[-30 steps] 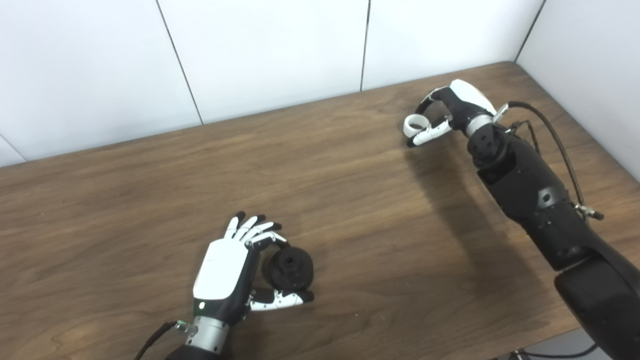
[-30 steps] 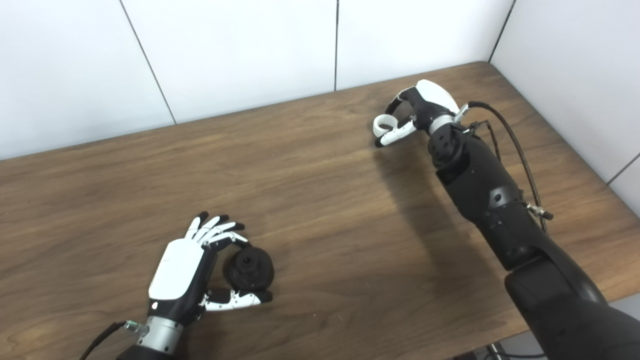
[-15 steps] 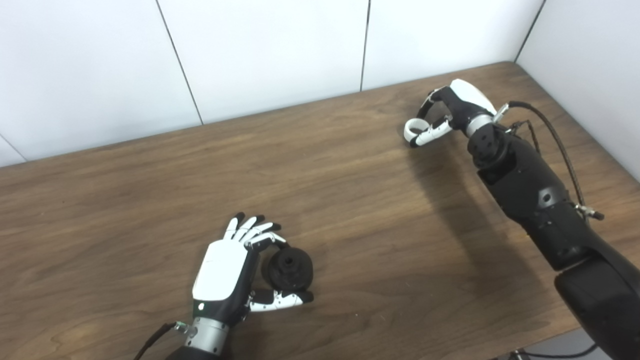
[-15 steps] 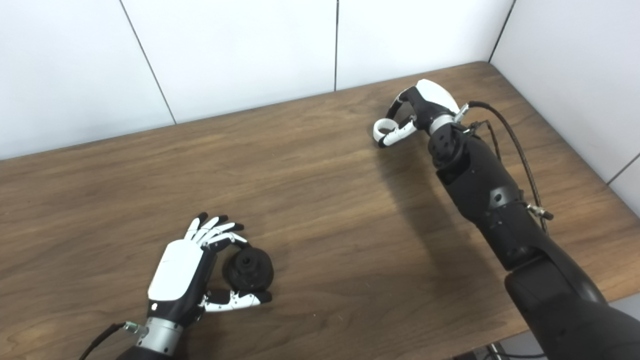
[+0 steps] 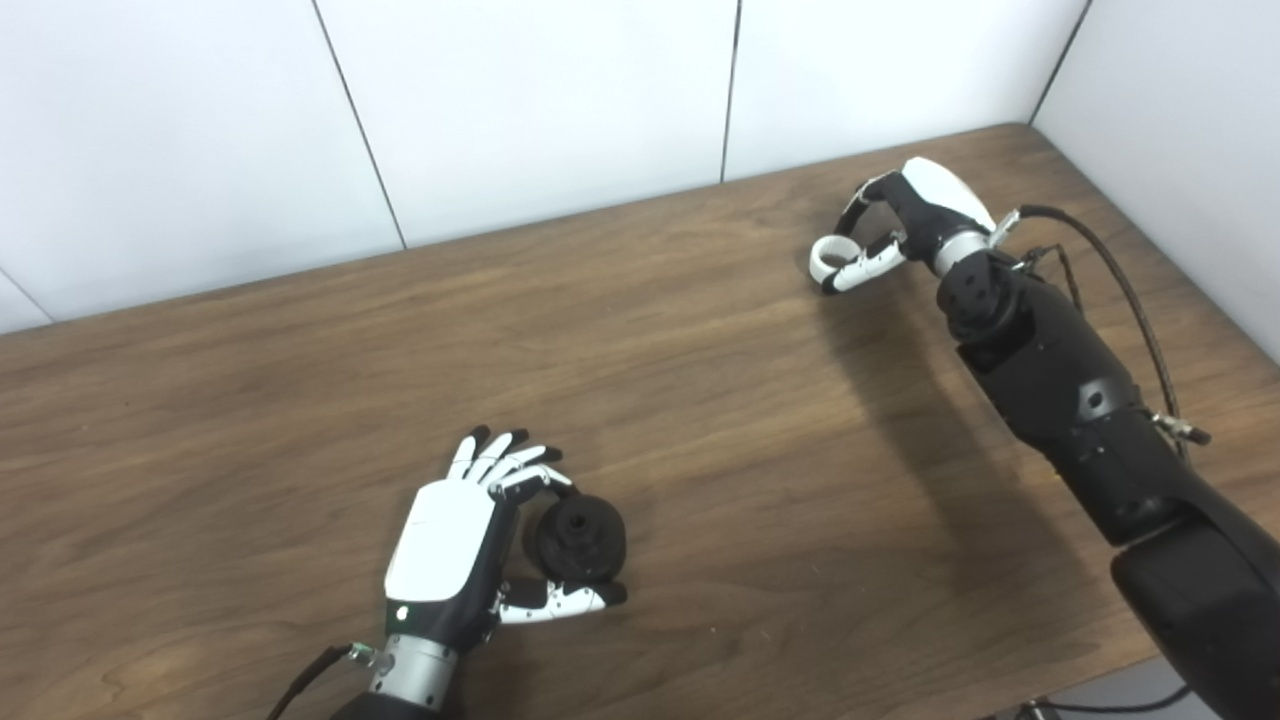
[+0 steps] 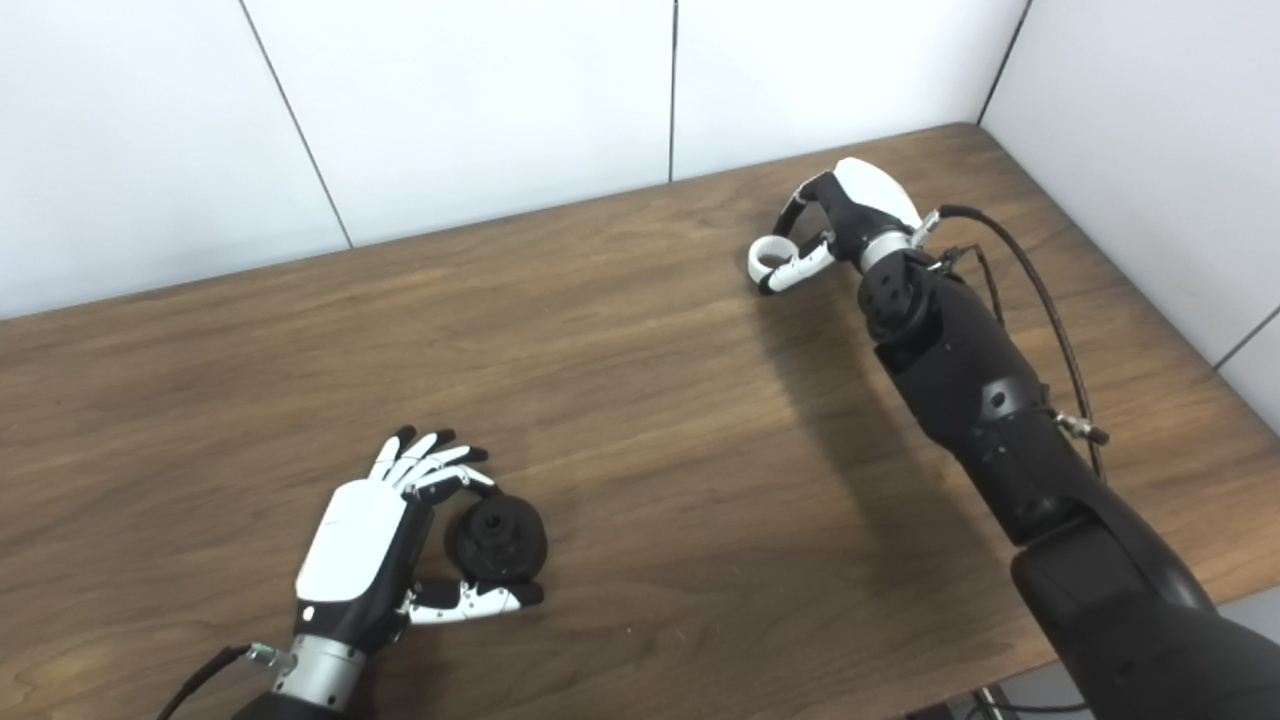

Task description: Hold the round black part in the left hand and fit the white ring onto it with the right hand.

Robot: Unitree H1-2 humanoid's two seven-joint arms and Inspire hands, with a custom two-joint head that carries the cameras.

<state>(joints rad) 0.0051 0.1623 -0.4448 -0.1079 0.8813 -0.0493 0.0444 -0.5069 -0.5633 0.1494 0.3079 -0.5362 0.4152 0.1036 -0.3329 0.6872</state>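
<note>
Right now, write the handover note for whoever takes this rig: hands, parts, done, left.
Left hand: near the table's front edge, fingers and thumb curled around the round black part, which looks to sit on the table.
Right hand: far right, pinching the white ring between thumb and fingers.
Done: both parts are in hand.
Left: carry the ring across to the black part and fit it on; the two are far apart.

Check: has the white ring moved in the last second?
Barely. The white ring, pinched by the right hand, sits marginally lower against the wall seam; earlier it was already between thumb and fingers.
</note>
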